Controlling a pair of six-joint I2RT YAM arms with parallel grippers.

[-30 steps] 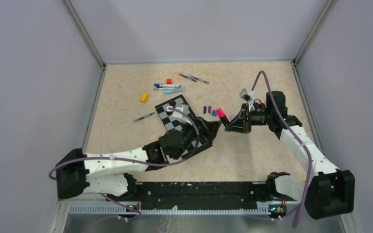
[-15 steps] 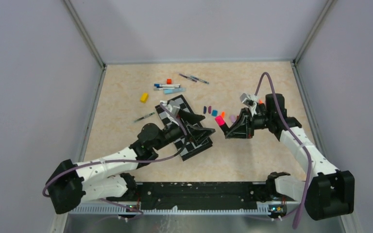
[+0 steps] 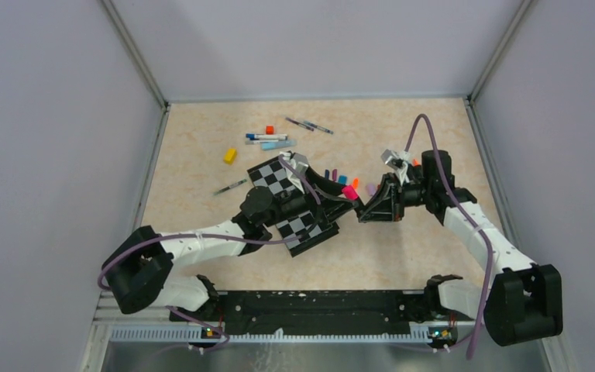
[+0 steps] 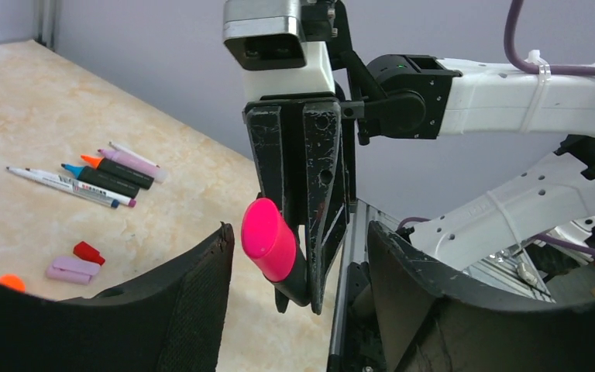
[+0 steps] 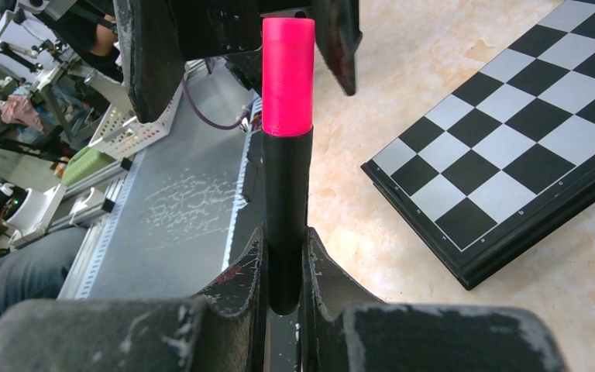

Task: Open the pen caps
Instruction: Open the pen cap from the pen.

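My right gripper (image 3: pixel 369 206) is shut on the black barrel of a marker (image 5: pixel 287 203) whose pink cap (image 3: pixel 349 193) points left toward my left gripper. The right wrist view shows the barrel clamped between the fingers (image 5: pixel 242 288) and the pink cap (image 5: pixel 287 74) still on it. My left gripper (image 3: pixel 339 188) is open, with one finger on each side of the pink cap (image 4: pixel 267 239) and neither touching it. Loose caps lie behind them: purple (image 3: pixel 326 175), teal (image 3: pixel 342 180), orange (image 3: pixel 355 183), lilac (image 3: pixel 371 188).
A checkerboard (image 3: pixel 310 229) lies under my left arm. Several pens (image 3: pixel 267 139), two more pens (image 3: pixel 308 125), an orange-red cube (image 3: pixel 269 129), a yellow block (image 3: pixel 230 156) and one pen (image 3: pixel 230 187) lie at the back left. Uncapped markers (image 4: pixel 108 174) lie behind the right arm.
My left gripper has swung from over the checkerboard up and right, and now flanks the pink cap. My right gripper has held the marker nearly in place.
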